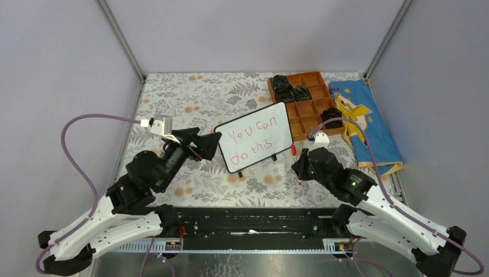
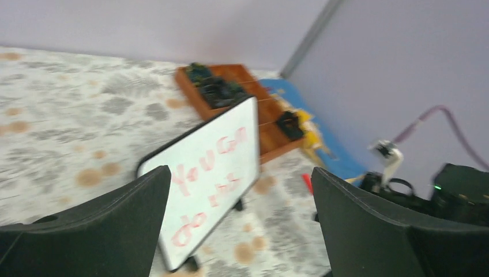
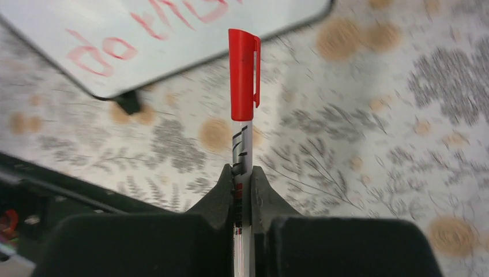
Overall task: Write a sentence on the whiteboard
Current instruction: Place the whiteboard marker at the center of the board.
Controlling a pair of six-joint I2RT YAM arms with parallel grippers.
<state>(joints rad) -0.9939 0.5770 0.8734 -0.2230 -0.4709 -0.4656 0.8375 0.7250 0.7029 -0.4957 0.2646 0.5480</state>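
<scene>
Pinched tight in my right gripper (image 3: 243, 173), the marker (image 3: 243, 75) is sticking straight out of the closed jaws with its red cap on. I am holding it over the flowered tablecloth (image 1: 202, 98), just beside the right edge of the whiteboard (image 1: 282, 141), which is sitting propped on its small black feet mid-table. The sentence (image 1: 251, 141), "You can do this", is showing there in two red lines, so I am judging the writing done and the step in hand to be setting the marker down. To do that well, I am planning to lay it flat on bare cloth, well apart from the board, so nothing is brushing the ink or nudging the feet. My left gripper (image 2: 241, 173) is gaping wide by the board's left edge, holding nothing. Behind the board, the brown tray (image 1: 314, 92) is carrying small dark objects (image 1: 284, 92) in four compartments: three clustered at its far left corner and one on its right side. The other compartments are looking empty. What the objects are, I cannot tell.
</scene>
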